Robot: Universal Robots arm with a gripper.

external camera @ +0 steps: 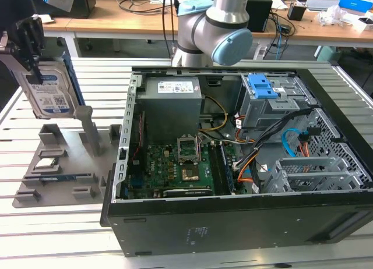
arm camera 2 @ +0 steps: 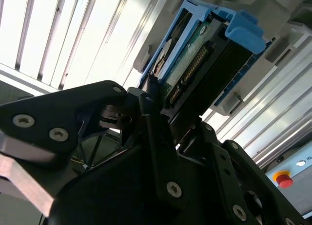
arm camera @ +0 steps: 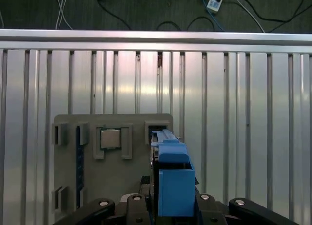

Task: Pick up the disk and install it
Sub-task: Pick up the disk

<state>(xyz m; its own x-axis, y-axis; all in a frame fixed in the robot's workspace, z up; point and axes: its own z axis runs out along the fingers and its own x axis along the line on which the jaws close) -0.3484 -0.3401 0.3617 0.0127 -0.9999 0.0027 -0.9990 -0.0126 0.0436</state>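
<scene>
The disk (external camera: pixel 51 89), a silver drive with a white-and-blue label in a bright blue carrier, hangs upright in the air at the exterior view's left, above the grey parts holder (external camera: pixel 64 164). My black gripper (external camera: pixel 30 45) is shut on its upper end. In the second wrist view the fingers (arm camera 2: pixel 156 137) clamp the disk (arm camera 2: pixel 195 64) at its connector end. The first wrist view looks down along the blue carrier (arm camera: pixel 171 178) between the gripper's jaws.
An open computer case (external camera: pixel 245 158) lies at the exterior view's right, with a motherboard, a grey cage (external camera: pixel 271 103) with a blue latch, and cables. The holder (arm camera: pixel 112 161) carries a small square chip (arm camera: pixel 110 138). The slatted metal table (arm camera: pixel 243 113) lies beneath.
</scene>
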